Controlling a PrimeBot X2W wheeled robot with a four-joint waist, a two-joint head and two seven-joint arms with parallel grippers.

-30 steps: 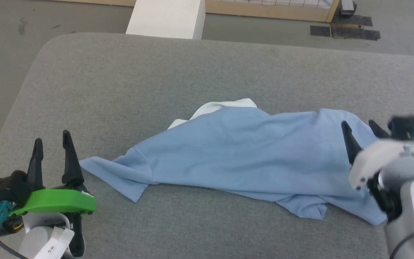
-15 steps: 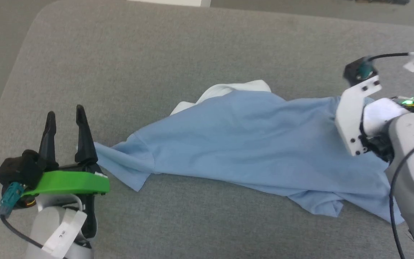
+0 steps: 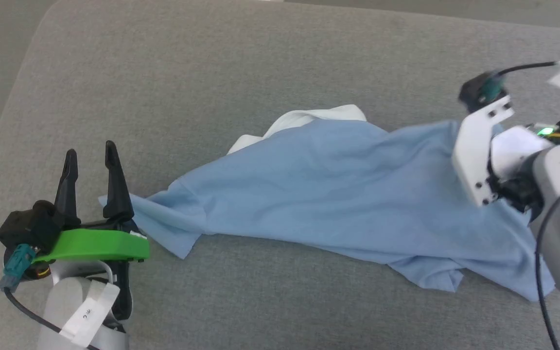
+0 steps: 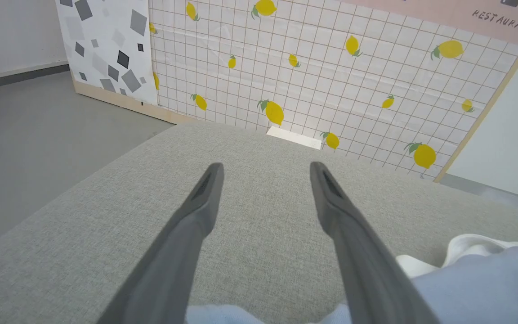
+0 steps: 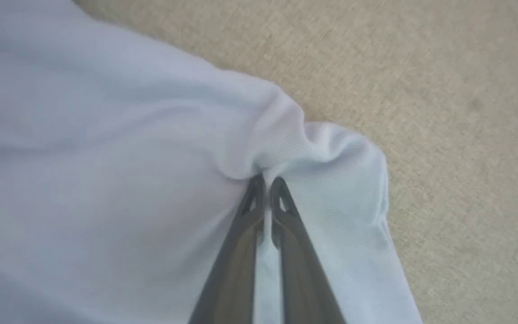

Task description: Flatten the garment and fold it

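A rumpled light blue knit T-shirt (image 3: 338, 194), white inner panel showing, lies across the grey fabric cushion (image 3: 202, 73). The right gripper (image 5: 268, 182) pinches a fold of it; the left gripper (image 3: 90, 155) gapes wide just beside one sleeve.

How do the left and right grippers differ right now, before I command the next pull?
The left gripper is open, its fingers spread with bare cushion between them; the right gripper is shut. The left gripper holds nothing; the right gripper pinches a fold of the T-shirt. The left gripper sits at the T-shirt's sleeve end, the right gripper at the opposite end. Both have long, dark, tapered fingers.
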